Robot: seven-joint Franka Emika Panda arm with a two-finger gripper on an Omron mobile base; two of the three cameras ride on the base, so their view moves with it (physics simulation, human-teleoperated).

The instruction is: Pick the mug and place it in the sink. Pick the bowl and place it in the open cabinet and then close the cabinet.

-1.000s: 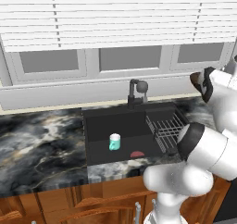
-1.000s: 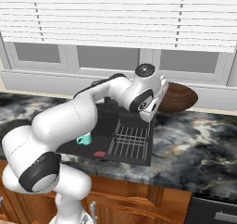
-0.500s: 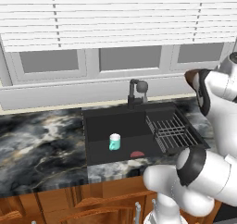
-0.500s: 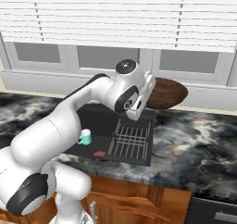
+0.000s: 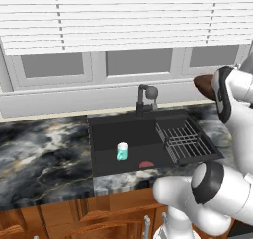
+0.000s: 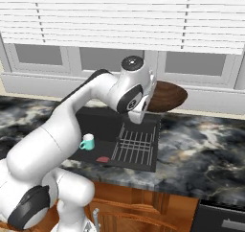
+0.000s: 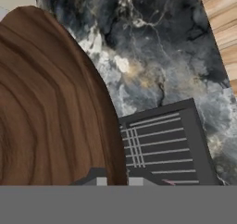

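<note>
Above the marbled bench point(image 6: 201, 149), with the mug point(image 5: 122, 151) already in the sink point(image 5: 128, 134), the tool point(image 6: 143, 112) clenches the bowl point(image 6: 167, 96) rim aloft; keep it level toward the cabinet.

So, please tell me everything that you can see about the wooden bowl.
The bowl is wide, shallow and dark brown, with clear wood grain rings inside. It is lifted in the air, above the counter beside the sink, and touches neither. The end effector is shut on its rim. In the hand view it looks tilted, its inside facing the camera.
</note>
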